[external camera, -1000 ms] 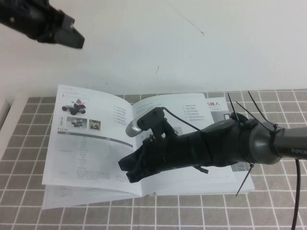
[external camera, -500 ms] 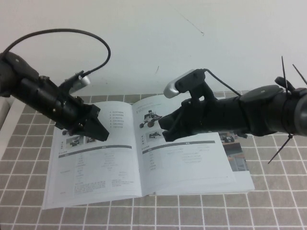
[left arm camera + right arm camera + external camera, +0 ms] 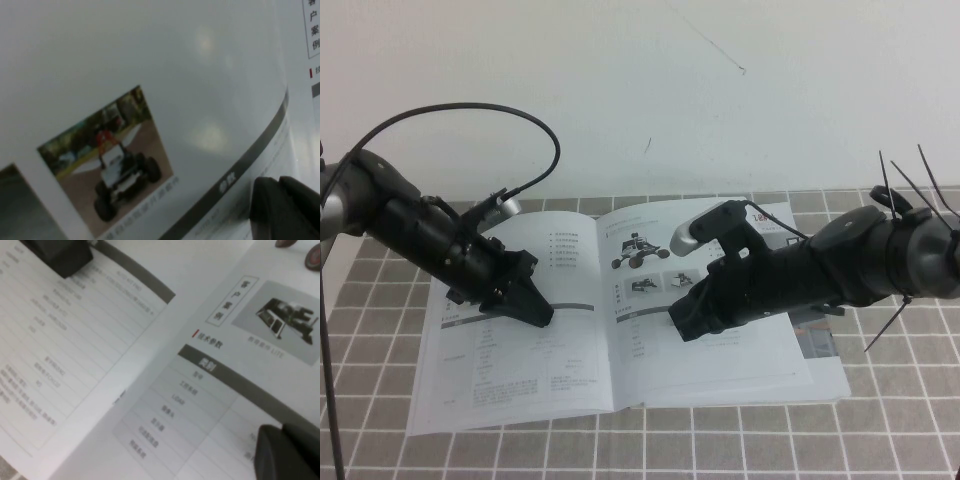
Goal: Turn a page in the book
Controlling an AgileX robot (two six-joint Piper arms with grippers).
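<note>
1. The book (image 3: 620,395), a large thin softcover catalogue of glossy white pages with small vehicle photos and dark grey bars, lies open and flat in the lower middle of the high view, on a table of grey square tiles (image 3: 900,440).
2. The page (image 3: 510,330), a thin glossy white sheet, lies on the left half of the spread; its visible face carries text, a grey bar and small photos partly hidden by the arm.
3. The left gripper (image 3: 542,316), black, sits at centre-left of the high view with its tip pressed down on or just above that sheet near the grey bar; its fingers look clenched together.
4. The right gripper (image 3: 683,325), black, hangs over the right-hand page just right of the spine, clenched shut on nothing.
5. Judged from this layout, the turn itself appears done and the step in hand is flattening the sheet.
6. The next move likely calls for a smoothing press, then lifting both arms clear without dragging the glossy paper.
</note>
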